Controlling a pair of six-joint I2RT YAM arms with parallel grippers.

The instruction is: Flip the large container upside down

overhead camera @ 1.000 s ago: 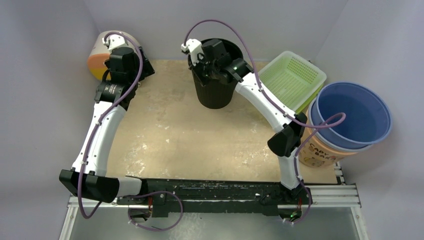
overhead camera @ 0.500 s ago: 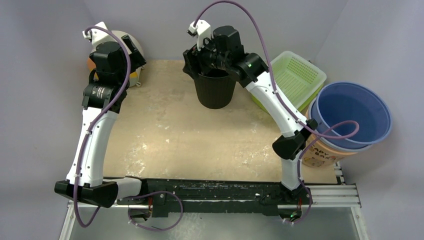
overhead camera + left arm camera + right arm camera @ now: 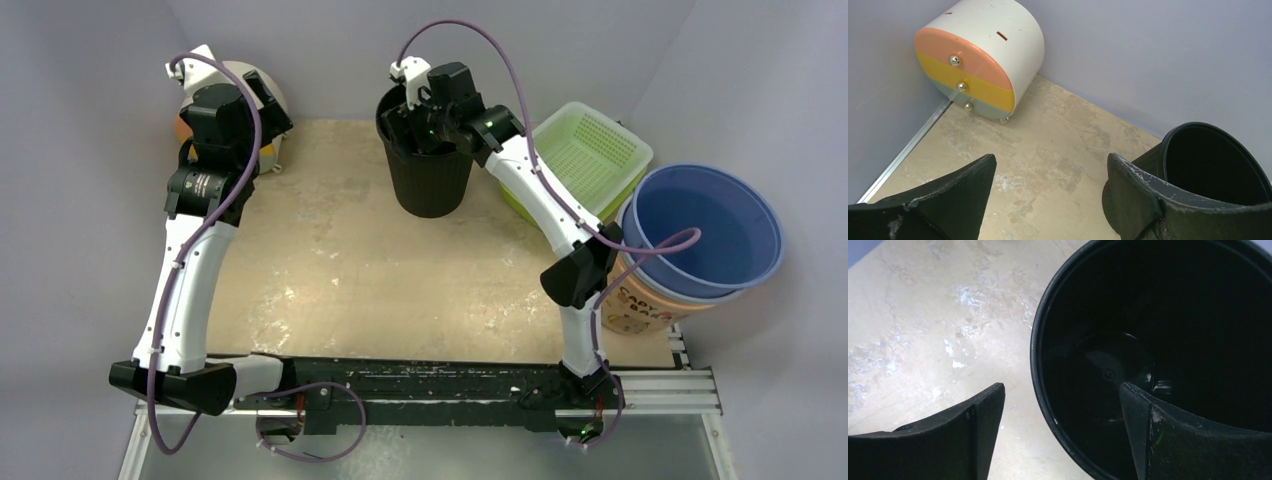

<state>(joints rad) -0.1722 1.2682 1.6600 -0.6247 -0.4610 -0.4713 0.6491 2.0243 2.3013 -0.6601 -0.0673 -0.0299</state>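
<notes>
**Right claw brought back down over black bin's rim**

The right gripper (image 3: 1058, 390), seen raised above the large black container (image 3: 430, 185) half a second earlier, is now brought lower over it. Its fingers are spread wide, one outside the rim and the other over the opening, and they are holding nothing. The left gripper (image 3: 1050, 160) is held where it was half a second ago, jaws apart. It is poised above the table (image 3: 380, 270) near the far left corner, by a white drawer unit (image 3: 993, 45) fronted in peach, yellow and pale green.

The container has not been shifted: it is stood upright, mouth up, at the far middle of the table. Inside it only a glossy black floor with a round moulded centre is seen. A green perforated basket (image 3: 590, 150) is set to its right. Beyond that a blue tub (image 3: 705, 225) is nested in a printed cream-and-orange bucket (image 3: 640, 310) at the table's right edge.

The container is round, black and tapered toward its base, with a rolled rim.
</notes>
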